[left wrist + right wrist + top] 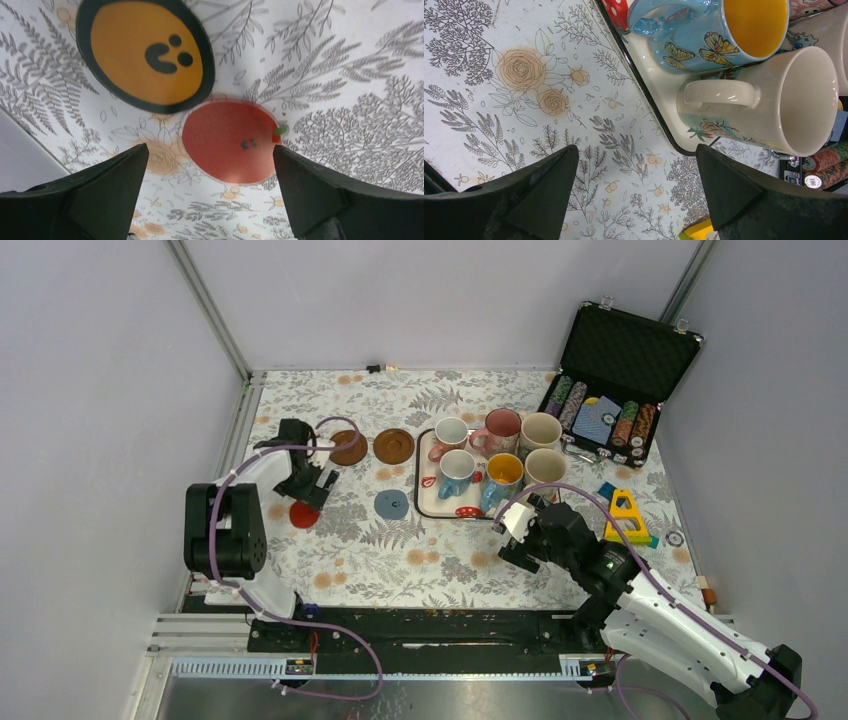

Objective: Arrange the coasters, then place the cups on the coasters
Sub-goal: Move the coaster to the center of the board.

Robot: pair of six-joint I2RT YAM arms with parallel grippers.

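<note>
Six cups stand on a tray toward the table's far edge. Coasters lie left of the tray; chip case at far right corner.

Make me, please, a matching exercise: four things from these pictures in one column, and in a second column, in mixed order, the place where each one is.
Things
1. red coaster
2. grey-blue coaster
3. blue mug with yellow inside
4. poker chip case

Places
A. on the tray, in its near row
B. at the far right, by the wall, lid open
C. on the tablecloth, just left of the tray
D. seen between the open jaws of the left gripper

Pairs: 1-D, 2-C, 3-A, 4-B
</note>
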